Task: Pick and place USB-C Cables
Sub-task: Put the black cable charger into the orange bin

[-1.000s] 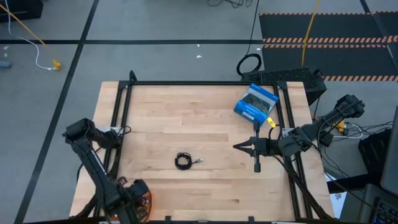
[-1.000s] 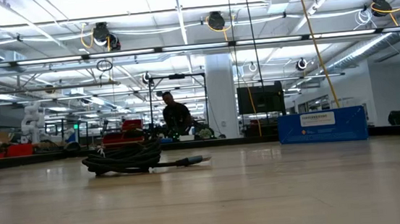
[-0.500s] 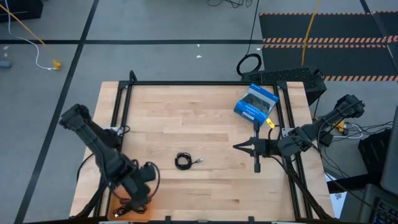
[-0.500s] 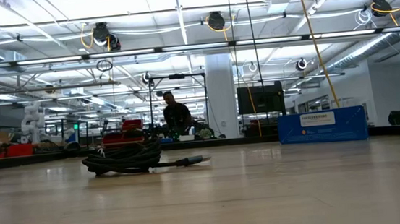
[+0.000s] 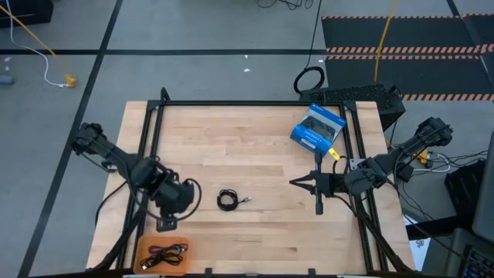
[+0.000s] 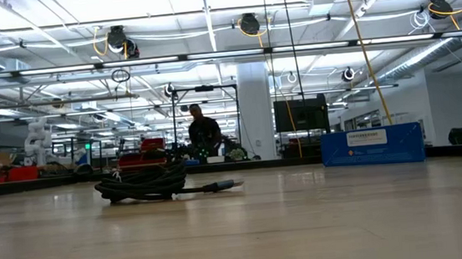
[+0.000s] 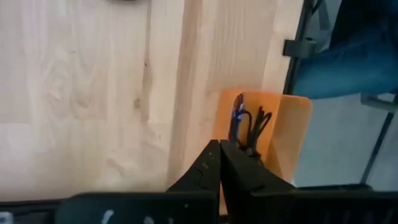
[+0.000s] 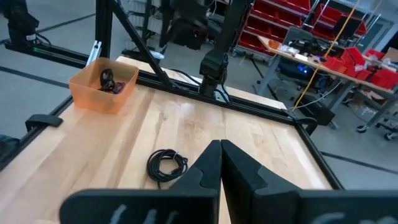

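One black coiled cable [image 5: 228, 200] lies near the table's [image 5: 255, 158] centre with bare wood all round it. Two more cables [image 5: 164, 252] sit in the orange bin [image 5: 143, 255] at the front-left corner. The blue box [image 5: 316, 128] lies by the right frame rail. The left gripper [image 5: 166, 225] hovers between bin and coil, fingers together, holding nothing. The right gripper [image 5: 296, 183] waits right of the coil, fingers together.
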Robot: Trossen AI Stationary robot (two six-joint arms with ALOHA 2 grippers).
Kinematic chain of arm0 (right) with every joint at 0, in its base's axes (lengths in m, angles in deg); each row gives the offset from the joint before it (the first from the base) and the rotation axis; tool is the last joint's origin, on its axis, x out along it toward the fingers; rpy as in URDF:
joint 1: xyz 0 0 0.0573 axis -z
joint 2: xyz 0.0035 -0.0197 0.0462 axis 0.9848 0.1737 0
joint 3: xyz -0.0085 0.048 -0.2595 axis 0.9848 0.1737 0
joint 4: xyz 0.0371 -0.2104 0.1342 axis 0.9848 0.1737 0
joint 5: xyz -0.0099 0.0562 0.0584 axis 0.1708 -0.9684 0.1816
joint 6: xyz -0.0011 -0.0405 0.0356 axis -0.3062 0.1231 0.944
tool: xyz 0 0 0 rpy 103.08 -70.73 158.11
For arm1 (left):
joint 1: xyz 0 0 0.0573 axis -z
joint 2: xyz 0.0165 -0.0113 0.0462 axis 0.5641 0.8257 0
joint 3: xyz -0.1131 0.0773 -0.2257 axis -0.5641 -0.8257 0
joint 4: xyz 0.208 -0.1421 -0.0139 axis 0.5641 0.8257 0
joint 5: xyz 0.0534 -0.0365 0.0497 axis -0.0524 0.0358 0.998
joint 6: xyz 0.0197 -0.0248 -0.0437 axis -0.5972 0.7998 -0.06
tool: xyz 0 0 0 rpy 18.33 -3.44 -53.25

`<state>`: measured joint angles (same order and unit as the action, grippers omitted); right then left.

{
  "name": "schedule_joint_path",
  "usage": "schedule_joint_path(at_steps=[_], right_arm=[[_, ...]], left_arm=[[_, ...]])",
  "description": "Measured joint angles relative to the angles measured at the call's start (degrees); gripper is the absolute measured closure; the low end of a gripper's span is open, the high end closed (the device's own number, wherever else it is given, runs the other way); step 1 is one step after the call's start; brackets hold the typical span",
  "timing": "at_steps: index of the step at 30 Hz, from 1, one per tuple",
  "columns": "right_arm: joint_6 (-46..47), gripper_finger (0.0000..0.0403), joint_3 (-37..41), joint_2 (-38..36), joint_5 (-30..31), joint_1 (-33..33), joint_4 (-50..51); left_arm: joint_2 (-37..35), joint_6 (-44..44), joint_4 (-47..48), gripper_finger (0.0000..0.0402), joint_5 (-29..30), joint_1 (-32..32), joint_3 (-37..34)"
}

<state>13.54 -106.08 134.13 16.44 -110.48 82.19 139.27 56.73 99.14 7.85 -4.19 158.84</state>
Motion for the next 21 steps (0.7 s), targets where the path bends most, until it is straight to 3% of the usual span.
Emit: schedule_joint_path(at_steps=[14, 21], right_arm=[[-4.8, 0.0401, 0.0, -0.01, 0.2, 0.61, -0.04], [-4.53, 0.0401, 0.0, -0.01, 0.21, 1.05, -0.04]], left_arm=[[-0.79, -19.03, 11.07, 0.0398, 6.59, -8.03, 14.41], [-6.96, -27.8, 11.41, 0.0398, 16.75, -10.61, 18.31]])
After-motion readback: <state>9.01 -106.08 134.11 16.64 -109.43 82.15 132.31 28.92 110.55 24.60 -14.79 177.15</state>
